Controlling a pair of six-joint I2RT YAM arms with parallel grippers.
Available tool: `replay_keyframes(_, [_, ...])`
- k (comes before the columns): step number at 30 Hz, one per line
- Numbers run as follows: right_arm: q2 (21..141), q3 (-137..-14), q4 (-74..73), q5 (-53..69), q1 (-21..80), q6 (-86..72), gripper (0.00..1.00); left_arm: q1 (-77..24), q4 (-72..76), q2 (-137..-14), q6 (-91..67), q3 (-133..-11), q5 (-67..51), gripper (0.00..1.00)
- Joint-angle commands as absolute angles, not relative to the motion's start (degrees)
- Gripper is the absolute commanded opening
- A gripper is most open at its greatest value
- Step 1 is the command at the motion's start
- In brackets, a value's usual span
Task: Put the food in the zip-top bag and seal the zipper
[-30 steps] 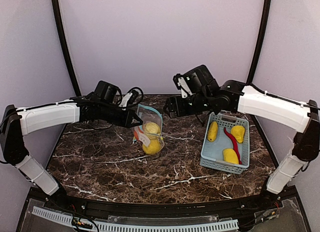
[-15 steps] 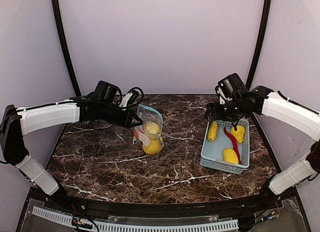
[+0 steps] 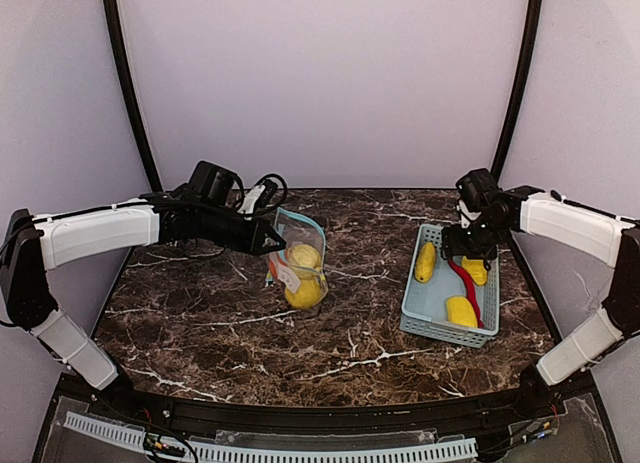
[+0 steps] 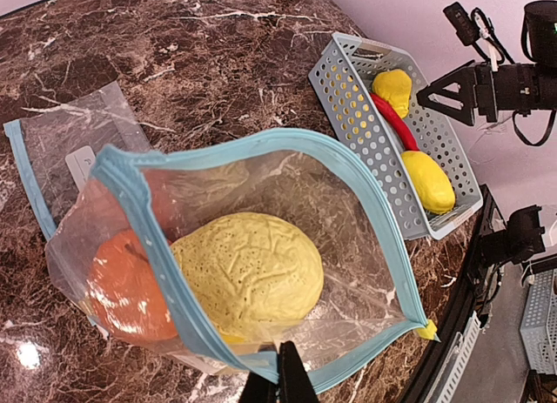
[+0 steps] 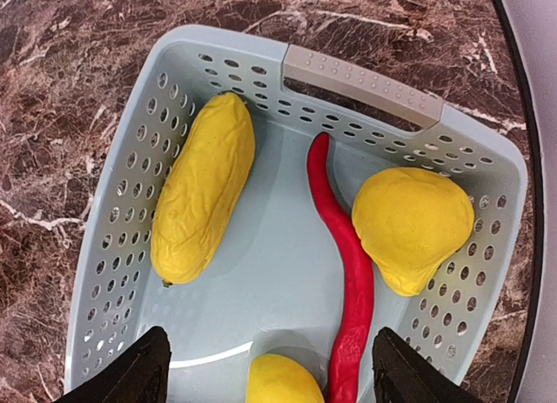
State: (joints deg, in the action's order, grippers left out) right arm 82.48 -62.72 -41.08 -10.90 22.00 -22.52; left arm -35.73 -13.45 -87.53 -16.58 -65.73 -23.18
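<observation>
The clear zip-top bag (image 3: 296,258) with its blue zipper rim (image 4: 365,194) is held up with its mouth gaping. My left gripper (image 4: 280,372) is shut on the near rim (image 3: 272,241). Inside the bag lie a bumpy yellow fruit (image 4: 248,268) and an orange (image 4: 122,285). My right gripper (image 5: 270,368) hangs open over the pale blue basket (image 5: 363,83), touching nothing (image 3: 468,248). In the basket lie a long yellow piece (image 5: 202,190), a red chili (image 5: 348,264), a rounded yellow piece (image 5: 413,225) and another yellow piece (image 5: 283,381) between the fingers.
The basket (image 3: 447,333) stands at the right of the dark marble table (image 3: 200,323). A flat piece of clear plastic with a blue edge and white label (image 4: 83,164) lies on the marble beside the open bag. Black frame posts (image 3: 130,93) rise at the back corners.
My right arm has swung from beside the bag over to the basket and dropped down above it. The left gripper and the bag have not moved.
</observation>
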Motion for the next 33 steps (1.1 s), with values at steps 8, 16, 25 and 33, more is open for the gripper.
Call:
replay_keyframes(8, [80.5, -53.4, -43.3, -1.7, 20.2, -22.5, 0.78, -35.5, -14.2, -87.3, -15.4, -66.5, -23.3, 0.01])
replay_keyframes(16, [78.1, -47.7, -43.9, 1.0, 21.7, -25.7, 0.79, -35.5, -14.1, -87.5, -15.6, -66.5, -23.6, 0.01])
replay_keyframes(25, [79.9, -46.3, -44.1, 0.2, 23.1, -26.9, 0.73, -35.5, -14.1, -87.4, -15.6, -66.5, -23.6, 0.01])
replay_keyframes(33, [81.7, -46.0, -43.8, -1.9, 24.2, -27.6, 0.66, -35.5, -14.0, -86.9, -15.6, -66.5, -23.6, 0.01])
